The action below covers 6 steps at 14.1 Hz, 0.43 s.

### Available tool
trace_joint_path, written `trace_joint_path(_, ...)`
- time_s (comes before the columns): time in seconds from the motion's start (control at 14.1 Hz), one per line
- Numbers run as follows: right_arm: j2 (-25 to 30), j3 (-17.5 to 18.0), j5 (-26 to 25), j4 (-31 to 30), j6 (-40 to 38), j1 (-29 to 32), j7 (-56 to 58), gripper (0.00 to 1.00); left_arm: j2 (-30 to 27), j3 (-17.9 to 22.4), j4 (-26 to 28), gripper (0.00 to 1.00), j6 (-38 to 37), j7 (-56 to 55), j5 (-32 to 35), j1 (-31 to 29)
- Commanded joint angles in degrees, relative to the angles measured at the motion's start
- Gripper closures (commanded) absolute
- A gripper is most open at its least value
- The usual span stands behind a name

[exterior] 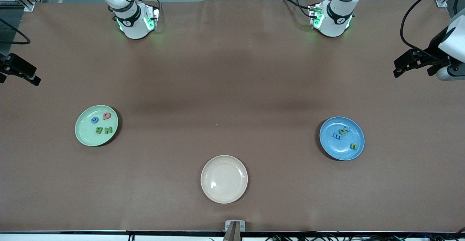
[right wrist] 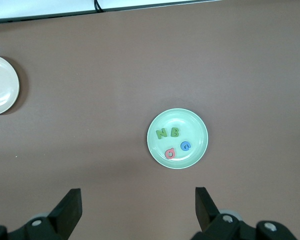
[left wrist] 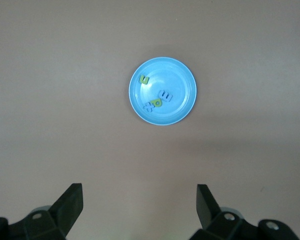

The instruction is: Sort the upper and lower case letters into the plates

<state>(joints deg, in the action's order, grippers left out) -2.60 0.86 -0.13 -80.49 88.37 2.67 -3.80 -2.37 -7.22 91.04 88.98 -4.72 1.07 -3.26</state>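
Observation:
The pale mint green plate lies toward the right arm's end of the table. It holds a green N and B, a blue G and a red letter. It also shows in the right wrist view. The blue plate lies toward the left arm's end and holds a blue m, a green letter and a green u. It also shows in the left wrist view. My left gripper and right gripper are open, empty and high over the cloth.
A cream-beige plate lies empty, nearest the front camera, midway between the arms; it also shows in the right wrist view. Brown cloth covers the table. No loose letters show on the cloth.

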Motion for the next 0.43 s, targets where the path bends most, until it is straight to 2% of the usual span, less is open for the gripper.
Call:
trace_joint_path(0.0,-0.56,0.37,-0.22,1.12,-0.21,0.31,0.11,0.0,-0.7,-0.17,-1.65,0.0,-2.58,1.29,0.95,-0.08)
trace_joint_path(0.36,-0.56,0.37,-0.22,1.12,-0.21,0.4,0.11,0.0,-0.35,-0.17,-3.58,0.0,-4.95,1.11,0.95,0.0)
